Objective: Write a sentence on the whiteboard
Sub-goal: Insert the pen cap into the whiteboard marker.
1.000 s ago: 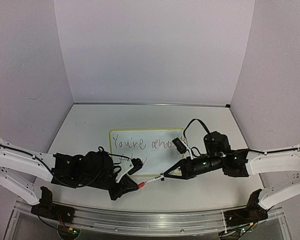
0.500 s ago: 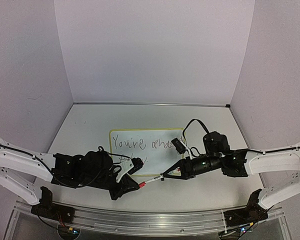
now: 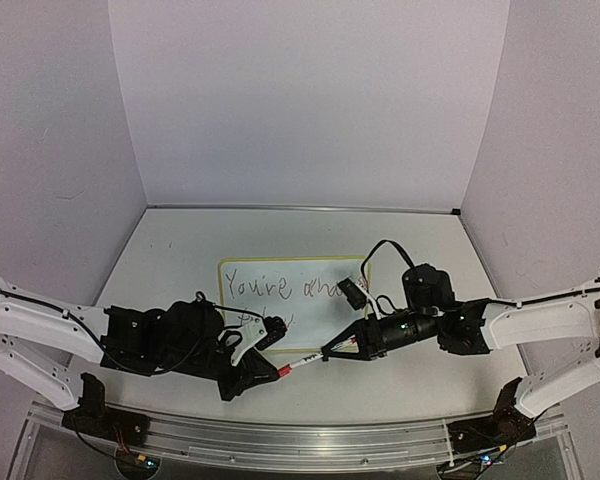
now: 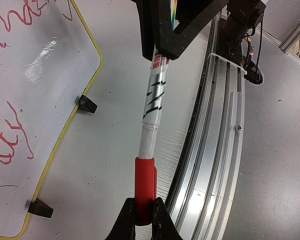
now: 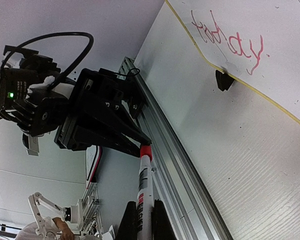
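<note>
The small yellow-framed white board (image 3: 292,300) lies flat in the middle of the pale surface (image 3: 170,250), its red handwritten sentence (image 3: 280,288) seemingly complete. We are capping: left jaws clamp the red plastic cap (image 4: 145,187), right jaws clamp the white marker barrel (image 4: 154,95). Next, we push squarely together.

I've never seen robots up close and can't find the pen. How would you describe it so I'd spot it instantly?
Find the yellow-framed whiteboard in the middle. Just off its near edge, a thin white marker spans the gap between the left gripper and the right gripper. Its red cap sets it apart from the black fingers gripping it.
</note>
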Robot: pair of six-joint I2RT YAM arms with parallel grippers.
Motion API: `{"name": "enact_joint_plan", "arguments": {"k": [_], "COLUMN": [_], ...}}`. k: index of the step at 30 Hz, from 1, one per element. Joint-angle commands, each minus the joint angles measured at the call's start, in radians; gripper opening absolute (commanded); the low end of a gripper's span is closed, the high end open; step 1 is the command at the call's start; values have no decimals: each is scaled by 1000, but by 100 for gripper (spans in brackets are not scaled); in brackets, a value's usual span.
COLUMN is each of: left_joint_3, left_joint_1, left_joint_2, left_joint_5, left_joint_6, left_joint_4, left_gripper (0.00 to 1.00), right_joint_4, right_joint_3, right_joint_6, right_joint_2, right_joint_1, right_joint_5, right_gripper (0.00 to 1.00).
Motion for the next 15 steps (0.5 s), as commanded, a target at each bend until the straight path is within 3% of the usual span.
{"name": "enact_joint_plan", "arguments": {"k": [1, 15], "left_joint_3": [13, 114], "left_joint_1": [4, 4], "left_joint_2": [-40, -10], "left_joint_5": [27, 99], "left_joint_6": [30, 83], "left_joint_4": [38, 10], "left_gripper": [0, 0], "right_joint_4": [117, 150], "right_joint_3": [0, 56], "right_joint_6": [36, 79], "right_joint_2": [34, 108], "right_joint_1": [-1, 1], "right_joint_5": [-84, -191], "right_gripper": [0, 0]}}
